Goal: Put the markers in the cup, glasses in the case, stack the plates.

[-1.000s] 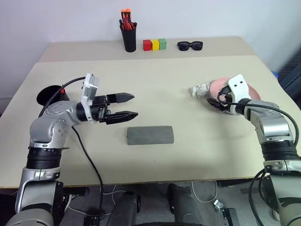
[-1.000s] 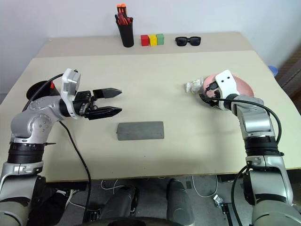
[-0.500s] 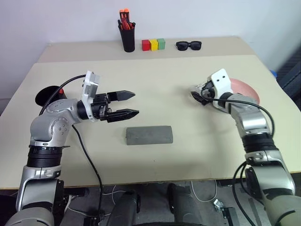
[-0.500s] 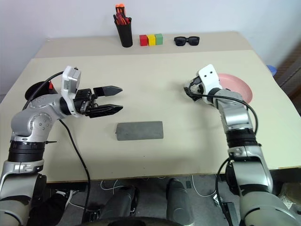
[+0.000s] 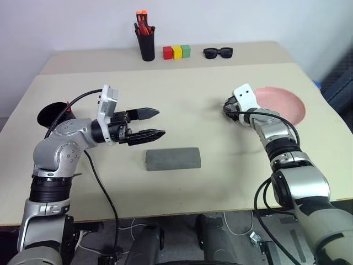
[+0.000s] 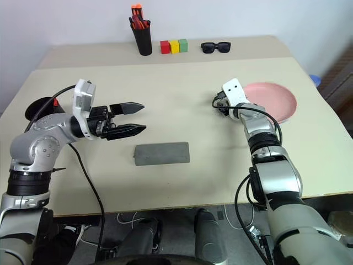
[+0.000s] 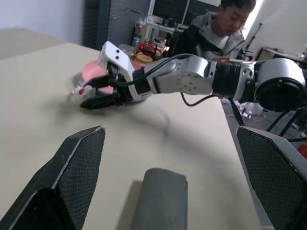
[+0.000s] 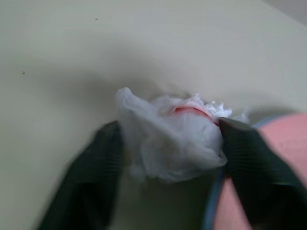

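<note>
My right gripper (image 5: 226, 108) is closing on a crumpled white wad (image 8: 168, 132) with a red bit in it, lying on the table just left of the salmon pink plate (image 5: 282, 104). A thin light blue edge (image 8: 209, 211) shows under that plate's rim. The grey case (image 5: 172, 159) lies closed at the table's middle. My left gripper (image 5: 160, 122) hangs open above the table, just behind the case and pointing right. The black cup (image 5: 48, 114) stands at the far left behind my left arm, with a marker's red cap (image 5: 68, 109) at its rim. The glasses are in plain view.
Along the back of the table stand a tall black pen holder (image 5: 146, 47) with orange-topped pens, a row of red, yellow and green blocks (image 5: 176, 52), and black sunglasses (image 5: 218, 53). A person (image 7: 225, 28) sits beyond the table's right side.
My right gripper has moved left off the pink plate to the white wad, and its fingers are closing on it. The left arm has not moved.
</note>
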{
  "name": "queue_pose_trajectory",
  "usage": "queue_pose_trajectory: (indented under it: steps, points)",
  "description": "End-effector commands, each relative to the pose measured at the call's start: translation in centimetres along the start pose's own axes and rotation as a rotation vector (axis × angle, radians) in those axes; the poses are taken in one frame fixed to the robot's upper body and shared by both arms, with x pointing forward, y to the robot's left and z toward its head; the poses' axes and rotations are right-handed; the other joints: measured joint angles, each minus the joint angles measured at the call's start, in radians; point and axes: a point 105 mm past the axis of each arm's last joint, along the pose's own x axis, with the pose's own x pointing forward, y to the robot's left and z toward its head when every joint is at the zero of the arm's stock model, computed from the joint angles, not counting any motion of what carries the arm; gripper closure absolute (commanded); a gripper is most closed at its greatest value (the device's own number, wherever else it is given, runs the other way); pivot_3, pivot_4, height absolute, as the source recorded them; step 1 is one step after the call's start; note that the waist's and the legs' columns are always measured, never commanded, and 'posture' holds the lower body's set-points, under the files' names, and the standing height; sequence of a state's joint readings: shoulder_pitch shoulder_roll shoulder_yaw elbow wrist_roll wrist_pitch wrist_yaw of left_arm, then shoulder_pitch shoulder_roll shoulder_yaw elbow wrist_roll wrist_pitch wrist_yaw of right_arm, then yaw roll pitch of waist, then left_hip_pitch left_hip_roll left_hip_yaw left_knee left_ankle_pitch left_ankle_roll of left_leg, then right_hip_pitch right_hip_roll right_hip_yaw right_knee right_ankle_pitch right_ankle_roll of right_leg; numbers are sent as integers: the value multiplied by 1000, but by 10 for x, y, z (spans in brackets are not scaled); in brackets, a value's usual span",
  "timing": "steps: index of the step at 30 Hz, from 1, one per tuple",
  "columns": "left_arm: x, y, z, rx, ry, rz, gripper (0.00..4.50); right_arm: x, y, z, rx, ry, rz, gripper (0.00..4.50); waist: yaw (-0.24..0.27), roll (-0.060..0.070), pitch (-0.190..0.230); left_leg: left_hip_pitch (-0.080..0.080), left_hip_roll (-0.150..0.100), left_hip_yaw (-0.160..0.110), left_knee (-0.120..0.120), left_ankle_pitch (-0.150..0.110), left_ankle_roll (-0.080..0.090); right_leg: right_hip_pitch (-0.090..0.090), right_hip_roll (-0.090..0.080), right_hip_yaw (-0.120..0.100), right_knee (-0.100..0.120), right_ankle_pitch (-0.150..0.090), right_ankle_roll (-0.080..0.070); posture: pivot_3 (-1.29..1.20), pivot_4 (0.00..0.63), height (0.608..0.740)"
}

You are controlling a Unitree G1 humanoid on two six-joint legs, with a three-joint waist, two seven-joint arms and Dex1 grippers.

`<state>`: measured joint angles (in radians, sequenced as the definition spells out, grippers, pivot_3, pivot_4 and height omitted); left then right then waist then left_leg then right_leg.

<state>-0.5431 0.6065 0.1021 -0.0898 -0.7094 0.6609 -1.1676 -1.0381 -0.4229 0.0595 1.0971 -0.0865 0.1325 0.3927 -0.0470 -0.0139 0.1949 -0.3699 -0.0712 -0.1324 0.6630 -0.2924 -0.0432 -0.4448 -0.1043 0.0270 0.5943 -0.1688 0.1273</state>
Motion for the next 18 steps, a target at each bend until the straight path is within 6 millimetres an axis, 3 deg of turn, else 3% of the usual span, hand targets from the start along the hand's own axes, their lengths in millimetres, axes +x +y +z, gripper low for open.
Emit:
queue_pose_trajectory:
  steps: [1,3,6,10,13,15,18]
  points:
    - [-4,-4,11,36,-21,5,0,1,1,11,-11,-23,7,3600,-2,0,0,0,0,0,0,0,0,0,0,0,0,0,0,0,150,740]
    - [-3,-4,12,36,-23,9,0,1,0,14,-2,-34,10,4470,-1,0,0,0,0,0,-1,0,0,0,0,0,0,0,0,0,150,740]
    - [-1,-3,13,35,-24,9,0,0,-1,22,-1,-70,24,4470,-1,0,0,0,0,0,-1,0,0,0,0,0,0,0,0,0,150,740]
    - [1,-2,13,34,-23,5,0,-12,-1,58,126,-267,112,4470,-3,1,0,0,0,0,-1,0,0,0,0,0,0,0,0,0,150,740]
    - [2,-2,14,37,-25,-1,0,-22,-27,67,222,-340,40,4470,-1,1,1,0,0,0,-1,0,0,0,0,0,0,0,0,0,150,740]
    - [3,-1,14,40,-29,-3,0,-29,-56,59,201,-321,-111,4470,5,1,1,0,0,0,-1,0,0,0,0,0,0,0,0,0,150,740]
    - [5,1,13,37,-37,-4,0,-37,-83,38,196,-250,-243,4470,8,1,1,-1,-1,0,0,0,0,0,0,0,0,0,0,0,150,740]
